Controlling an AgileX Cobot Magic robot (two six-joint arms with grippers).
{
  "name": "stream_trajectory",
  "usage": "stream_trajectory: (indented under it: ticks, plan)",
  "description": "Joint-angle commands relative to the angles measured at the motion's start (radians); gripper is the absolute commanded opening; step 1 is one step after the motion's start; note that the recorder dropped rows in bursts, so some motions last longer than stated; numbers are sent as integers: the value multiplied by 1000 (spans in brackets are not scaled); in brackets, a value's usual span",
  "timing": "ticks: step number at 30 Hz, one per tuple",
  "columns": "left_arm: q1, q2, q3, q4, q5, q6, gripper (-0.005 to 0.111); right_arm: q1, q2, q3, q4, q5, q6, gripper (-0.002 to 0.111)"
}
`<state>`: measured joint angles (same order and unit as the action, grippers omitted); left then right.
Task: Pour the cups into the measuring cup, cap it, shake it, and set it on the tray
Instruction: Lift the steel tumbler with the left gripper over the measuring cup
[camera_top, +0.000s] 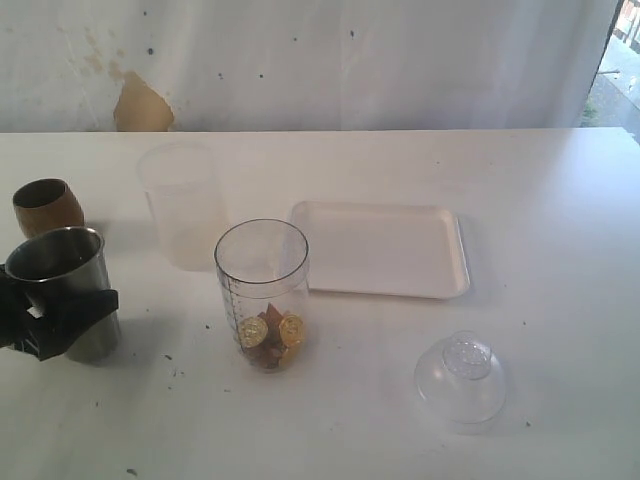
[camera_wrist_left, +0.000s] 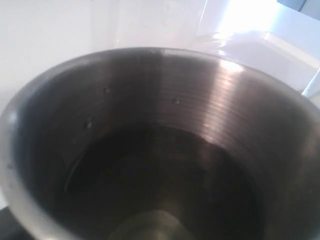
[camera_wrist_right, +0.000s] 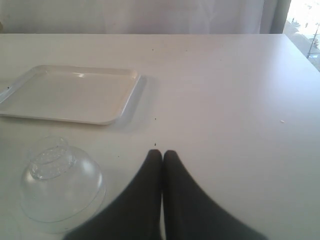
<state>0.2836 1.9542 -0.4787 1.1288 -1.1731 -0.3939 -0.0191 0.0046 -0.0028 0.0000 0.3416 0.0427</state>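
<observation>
Clamping the tapered brushed-steel tumbler (camera_top: 58, 270) upright in the left pincer (camera_top: 85, 300). To pour, must swing right — toward the tall clear graduated plastic measuring cup (camera_top: 262, 290), upright, near, mouth open. Holding right pincer (camera_wrist_right: 161, 155) shut, empty.

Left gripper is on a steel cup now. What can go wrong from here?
1. The other cup sits just behind the gripped cup; lifting may bump it.
2. The frosted cup stands near the measuring cup, so the swing-in could clip it.
3. The measuring cup's mouth looks no wider than the gripped cup's, so the pour may spill.
</observation>
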Motion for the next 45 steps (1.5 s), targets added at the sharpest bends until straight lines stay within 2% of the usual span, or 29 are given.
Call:
stream_trajectory:
  ticks: [1, 6, 10, 17, 18, 20, 22, 25, 27, 35, 39, 42, 45]
  plan:
    - [-42, -79, -1, -38, -48, 12, 0, 1, -5, 3, 0, -2, -4, 0]
    - [-114, -185, -1, -125, -48, -6, 0, 1, -5, 3, 0, -2, -4, 0]
    - [-147, -261, -5, -150, -48, -22, 0, 1, -5, 3, 0, -2, -4, 0]
    - [-216, -360, -104, -142, -48, -158, 0, 1, -5, 3, 0, -2, -4, 0]
    - [-237, -365, -124, -142, -42, -172, 0, 1, -5, 3, 0, -2, -4, 0]
    - [-336, -370, -201, -142, 59, -188, 0, 1, -5, 3, 0, -2, -4, 0]
    - [-405, -370, -261, -154, 137, -188, 0, 1, -5, 3, 0, -2, -4, 0]
    - [-477, -364, -331, -159, 237, -188, 0, 1, -5, 3, 0, -2, -4, 0]
    - [-512, -330, -373, -156, 251, -185, 0, 1, -5, 3, 0, -2, -4, 0]
    - [-543, -204, -412, -135, 242, -44, 0, 1, -5, 3, 0, -2, -4, 0]
    - [-553, -183, -413, -154, 247, 111, 0, 1, -5, 3, 0, -2, -4, 0]
    - [-553, -179, -413, -158, 270, 138, 0, 1, -5, 3, 0, -2, -4, 0]
    - [-553, -179, -413, -158, 243, 237, 0, 1, -5, 3, 0, -2, -4, 0]
